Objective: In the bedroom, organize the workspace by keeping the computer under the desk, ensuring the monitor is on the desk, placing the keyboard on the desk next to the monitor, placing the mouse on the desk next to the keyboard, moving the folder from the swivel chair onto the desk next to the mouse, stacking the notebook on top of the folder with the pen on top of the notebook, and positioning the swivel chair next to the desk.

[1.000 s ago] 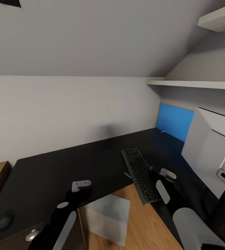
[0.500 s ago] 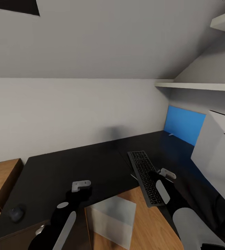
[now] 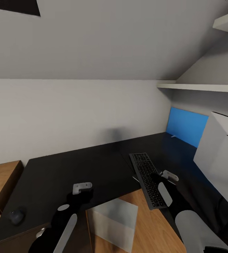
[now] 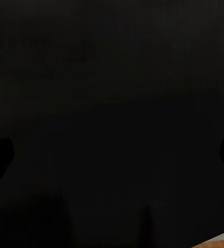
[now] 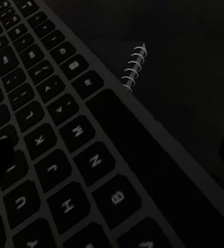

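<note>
The black L-shaped desk surface [image 3: 75, 168] fills the middle of the head view. The keyboard [image 3: 148, 179] lies on it at about 4 o'clock, overhanging the inner edge; the right gripper [image 3: 168, 175] hovers over its right side, its fingers apart. The mouse [image 3: 16, 216] rests on the surface at 8 o'clock. The left gripper [image 3: 82, 187] hangs over bare surface, fingers spread. The light grey computer [image 3: 114, 221] stands on the wooden floor [image 3: 152, 228] at 6 o'clock. The blue back panel [image 3: 186, 126] stands at 3 o'clock.
</note>
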Controlling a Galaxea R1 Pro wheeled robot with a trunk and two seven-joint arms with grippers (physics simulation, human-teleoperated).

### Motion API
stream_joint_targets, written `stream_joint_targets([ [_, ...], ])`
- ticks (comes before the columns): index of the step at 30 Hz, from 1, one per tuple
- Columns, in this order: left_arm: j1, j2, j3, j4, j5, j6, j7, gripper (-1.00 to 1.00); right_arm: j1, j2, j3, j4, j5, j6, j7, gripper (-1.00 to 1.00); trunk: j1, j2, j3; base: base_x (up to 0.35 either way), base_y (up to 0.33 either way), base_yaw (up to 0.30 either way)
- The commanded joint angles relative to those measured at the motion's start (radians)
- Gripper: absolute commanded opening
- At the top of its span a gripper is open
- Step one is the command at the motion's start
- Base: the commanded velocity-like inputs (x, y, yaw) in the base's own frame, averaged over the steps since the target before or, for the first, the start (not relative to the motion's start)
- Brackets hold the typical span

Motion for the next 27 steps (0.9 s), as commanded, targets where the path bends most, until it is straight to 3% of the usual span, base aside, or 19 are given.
stream_joint_targets([
  [1,-0.001,0.0,-0.001,-0.001,0.011,0.003,0.01,1.0,0.0,0.001,-0.002,-0.002,-0.008,0.004,-0.004,1.0,0.0,-0.001,-0.001,0.0,0.0,0.0],
  [19,-0.001,0.002,-0.003,0.0,0.009,0.001,0.009,1.0,0.0,0.002,-0.002,-0.002,-0.008,0.004,-0.005,1.0,0.0,-0.001,-0.001,-0.087,0.0,0.002],
  [27,-0.001,0.002,-0.003,0.0,0.009,0.001,0.01,1.0,0.0,0.002,0.0,-0.001,-0.008,0.004,-0.004,1.0,0.0,-0.001,-0.001,-0.002,0.0,0.13],
])
